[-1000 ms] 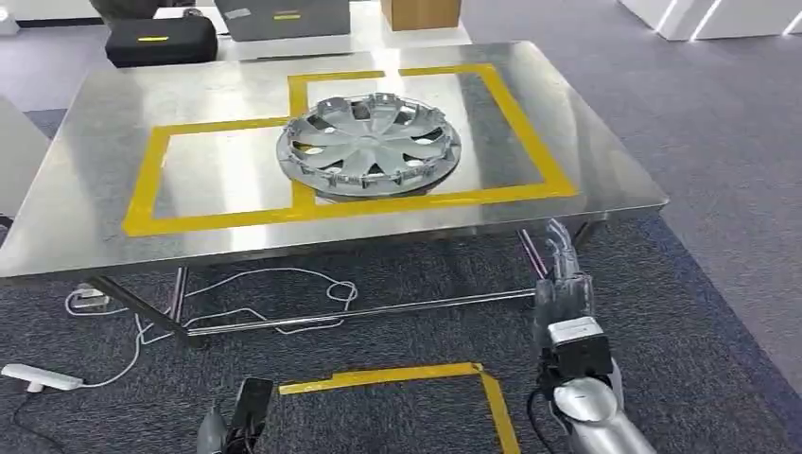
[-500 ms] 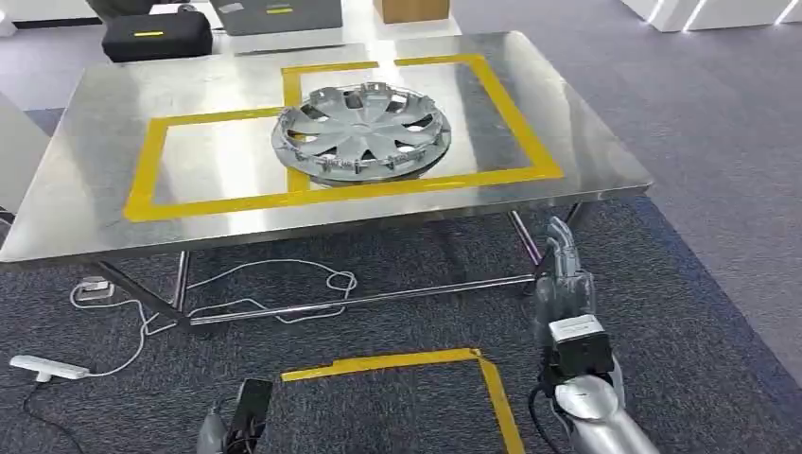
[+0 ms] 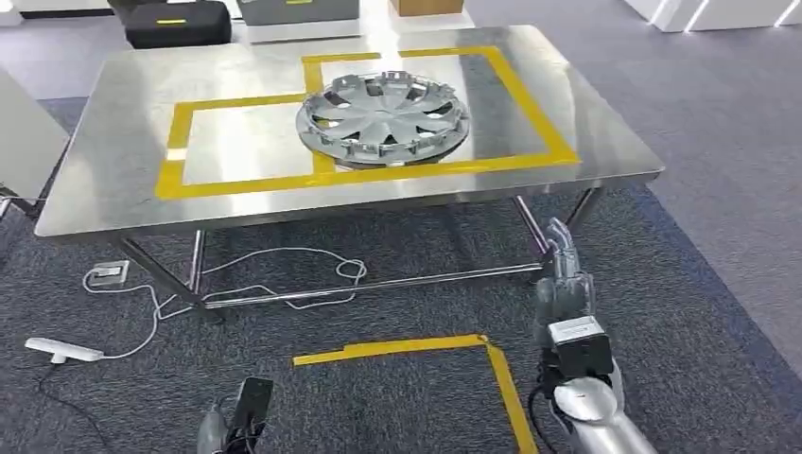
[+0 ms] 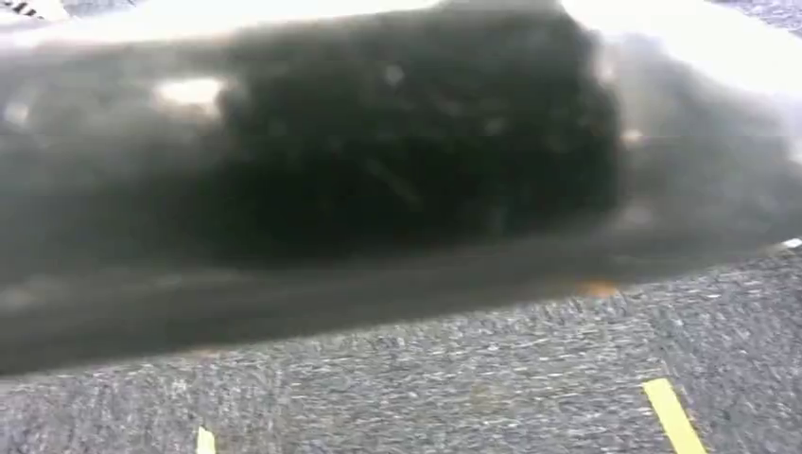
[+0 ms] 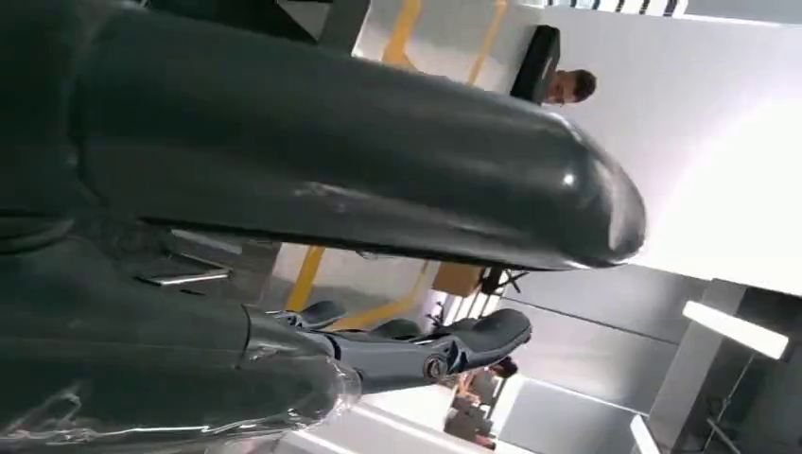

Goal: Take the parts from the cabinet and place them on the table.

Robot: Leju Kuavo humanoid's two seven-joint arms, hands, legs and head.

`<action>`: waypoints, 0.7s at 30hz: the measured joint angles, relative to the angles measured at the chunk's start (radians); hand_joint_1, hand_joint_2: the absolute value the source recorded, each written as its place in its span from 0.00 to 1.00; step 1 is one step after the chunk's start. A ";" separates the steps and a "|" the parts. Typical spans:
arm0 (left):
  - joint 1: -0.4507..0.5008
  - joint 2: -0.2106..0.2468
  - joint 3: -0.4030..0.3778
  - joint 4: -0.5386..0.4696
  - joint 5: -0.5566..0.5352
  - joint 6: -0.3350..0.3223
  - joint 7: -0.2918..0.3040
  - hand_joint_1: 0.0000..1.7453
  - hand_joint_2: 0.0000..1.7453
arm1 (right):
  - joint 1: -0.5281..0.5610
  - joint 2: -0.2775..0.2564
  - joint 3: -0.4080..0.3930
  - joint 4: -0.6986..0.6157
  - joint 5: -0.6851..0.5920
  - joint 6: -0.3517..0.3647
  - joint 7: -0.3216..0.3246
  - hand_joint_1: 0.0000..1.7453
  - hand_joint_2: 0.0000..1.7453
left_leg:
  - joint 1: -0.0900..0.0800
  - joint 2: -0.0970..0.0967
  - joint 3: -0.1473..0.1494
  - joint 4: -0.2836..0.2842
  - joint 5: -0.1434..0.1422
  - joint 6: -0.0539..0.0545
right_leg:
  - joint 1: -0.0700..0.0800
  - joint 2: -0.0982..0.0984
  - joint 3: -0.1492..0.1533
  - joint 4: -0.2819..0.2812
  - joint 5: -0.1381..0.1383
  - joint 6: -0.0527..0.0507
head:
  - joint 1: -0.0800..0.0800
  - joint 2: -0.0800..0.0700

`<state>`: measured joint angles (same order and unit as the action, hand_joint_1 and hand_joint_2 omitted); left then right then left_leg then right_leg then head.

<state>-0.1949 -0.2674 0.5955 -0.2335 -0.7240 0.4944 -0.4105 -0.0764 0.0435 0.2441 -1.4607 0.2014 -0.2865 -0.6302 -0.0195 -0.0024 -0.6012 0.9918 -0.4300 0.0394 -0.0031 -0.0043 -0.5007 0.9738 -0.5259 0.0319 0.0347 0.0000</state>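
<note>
Hubcap (image 3: 382, 119) lies flat across the yellow tape (image 3: 336, 177) around the tabletop's (image 3: 113, 161) middle, seemingly delivered. Right robot hand (image 3: 562, 284) hangs released, holding nothing; the left robot hand's state I cannot tell.

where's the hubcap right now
In the head view, the hubcap lies on the steel table, overlapping the yellow tape dividing two marked rectangles.

1. No words, numbers, brand names or signs are showing clearly enough to be read in any of the views.
2. A white label (image 3: 574, 331) is sitting on the back of the robot's right wrist; any print on it is too small to make out.
3. A yellow strip (image 3: 171, 21) is showing on the black case (image 3: 177, 26) beyond the table, with no legible lettering.
</note>
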 joint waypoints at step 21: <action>-0.001 0.003 -0.005 0.000 0.002 0.000 0.000 0.00 0.00 | -0.001 0.001 -0.002 0.000 0.000 0.001 0.010 0.00 0.00 | 0.021 -0.001 0.078 -0.001 -0.060 -0.006 | -0.008 0.001 -0.123 0.036 0.074 0.019 | 0.000 0.000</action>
<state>-0.1957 -0.2640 0.5905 -0.2335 -0.7221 0.4948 -0.4105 -0.0775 0.0443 0.2426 -1.4603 0.2014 -0.2857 -0.6202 0.0014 -0.0030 -0.5229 0.9904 -0.4903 0.0331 -0.0108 -0.0034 -0.6233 1.0102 -0.4519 0.0507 0.0351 0.0000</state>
